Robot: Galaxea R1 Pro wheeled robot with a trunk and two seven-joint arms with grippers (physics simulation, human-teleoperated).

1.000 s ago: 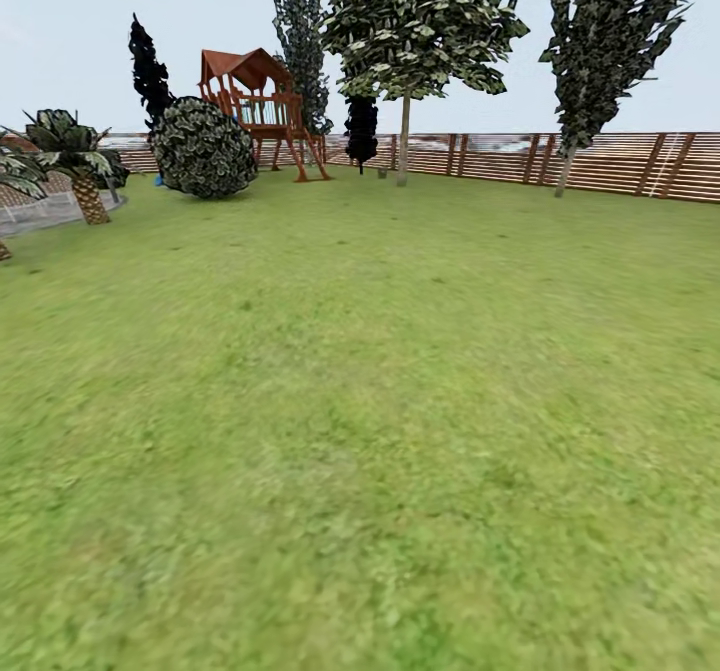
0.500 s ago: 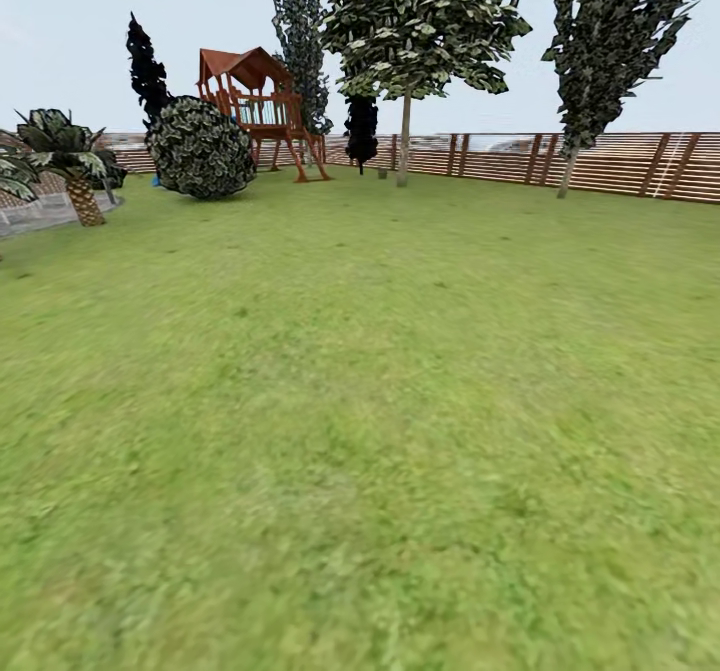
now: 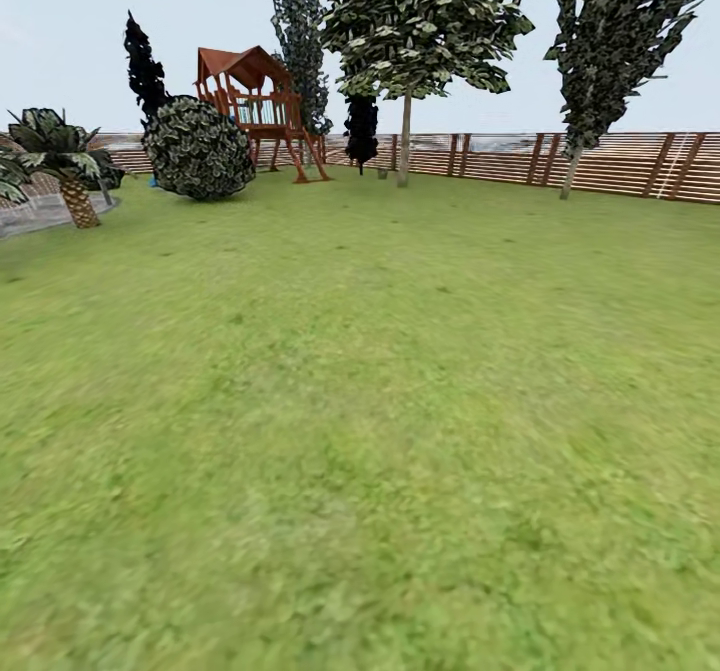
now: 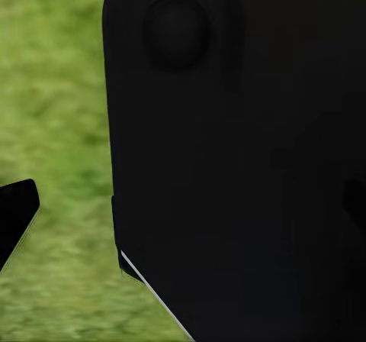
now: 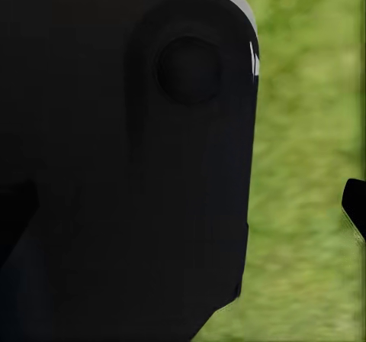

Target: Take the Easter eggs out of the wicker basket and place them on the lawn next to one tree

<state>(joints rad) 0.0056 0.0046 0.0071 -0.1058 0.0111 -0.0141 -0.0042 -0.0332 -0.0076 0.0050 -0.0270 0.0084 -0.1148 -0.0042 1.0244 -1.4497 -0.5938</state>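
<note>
We face lawn running to a fence; before it, a pale-trunked tree. Our fingers' state is unclear.

We see a red wooden playset by the slatted fence, a round bush beside it, a short palm, dark cypress-like trees

Grass and timber surfaces

The lawn is rendered as matt, rough grass; the fence and playset are shown in brown wood.
</note>
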